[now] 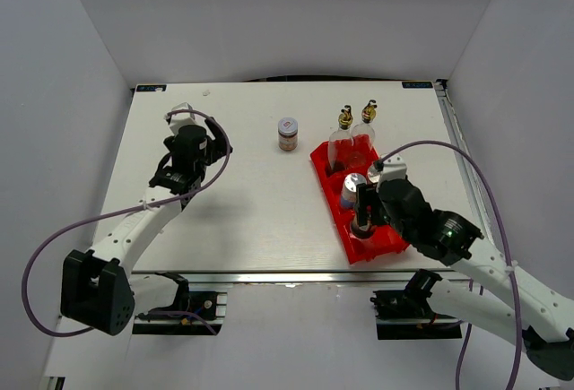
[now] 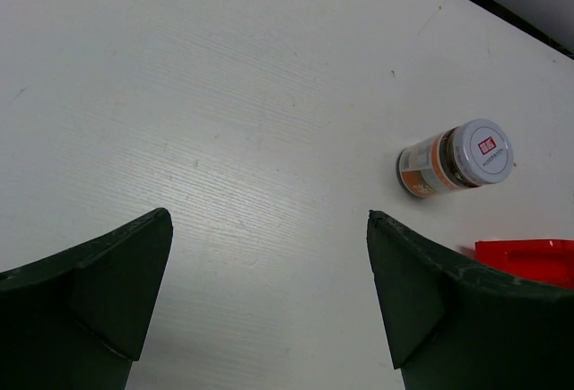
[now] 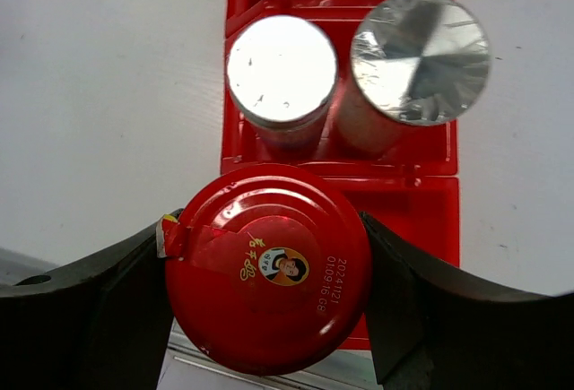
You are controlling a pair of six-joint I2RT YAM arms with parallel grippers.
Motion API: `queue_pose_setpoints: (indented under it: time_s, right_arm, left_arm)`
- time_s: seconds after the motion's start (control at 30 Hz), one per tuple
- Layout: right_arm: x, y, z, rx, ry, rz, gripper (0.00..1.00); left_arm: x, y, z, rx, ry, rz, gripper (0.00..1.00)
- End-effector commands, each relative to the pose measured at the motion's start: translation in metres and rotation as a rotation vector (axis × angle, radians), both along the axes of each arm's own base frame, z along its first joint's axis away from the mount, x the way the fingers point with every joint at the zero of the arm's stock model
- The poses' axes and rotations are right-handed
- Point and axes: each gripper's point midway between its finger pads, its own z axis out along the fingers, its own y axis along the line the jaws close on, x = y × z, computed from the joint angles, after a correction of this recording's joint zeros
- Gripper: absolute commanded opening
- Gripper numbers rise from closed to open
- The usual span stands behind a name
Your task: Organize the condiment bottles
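My right gripper (image 3: 269, 273) is shut on the red-lidded dark jar (image 3: 267, 269), one finger against each side of its lid. The jar sits over the near end compartment of the long red bin (image 1: 325, 168). Two silver-topped shakers (image 3: 281, 69) (image 3: 420, 45) stand side by side in the compartment just beyond it. Two clear glass bottles with gold stoppers (image 1: 343, 121) (image 1: 368, 112) stand at the bin's far end. A grey-lidded small jar (image 1: 287, 133) stands alone on the table left of the bin. My left gripper (image 2: 269, 264) is open and empty, well short of that jar (image 2: 457, 159).
The white table (image 1: 251, 211) has its near edge with a metal rail just below the bin's near end. Grey walls enclose the table on three sides. A corner of the red bin (image 2: 529, 260) shows at the right of the left wrist view.
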Motion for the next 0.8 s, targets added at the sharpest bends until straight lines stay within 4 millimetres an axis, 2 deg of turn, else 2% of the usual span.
queue_pose_setpoints:
  time_s: [0.0, 0.1, 0.23, 0.43, 0.67, 0.77]
  right_arm:
    - [0.020, -0.017, 0.034, 0.101, -0.142, -0.175, 0.00]
    - [0.023, -0.019, 0.031, 0.082, -0.124, -0.205, 0.00]
    - [0.025, -0.040, 0.010, 0.001, -0.063, -0.351, 0.00]
    - [0.028, -0.060, -0.008, 0.016, -0.036, -0.469, 0.00]
    - [0.042, -0.063, -0.028, 0.029, -0.029, -0.480, 0.00]
    - [0.044, -0.067, -0.034, 0.019, -0.018, -0.493, 0.09]
  left_arm:
    - [0.008, 0.002, 0.017, 0.002, -0.040, 0.015, 0.98]
    - [0.009, -0.001, 0.018, -0.002, -0.040, 0.002, 0.98]
    - [0.013, -0.003, 0.019, -0.003, -0.042, -0.001, 0.98]
    - [0.014, -0.006, 0.020, -0.014, -0.053, -0.017, 0.98]
    - [0.017, -0.009, 0.017, -0.021, -0.047, -0.026, 0.98]
    - [0.018, -0.010, 0.015, -0.018, -0.038, -0.030, 0.98]
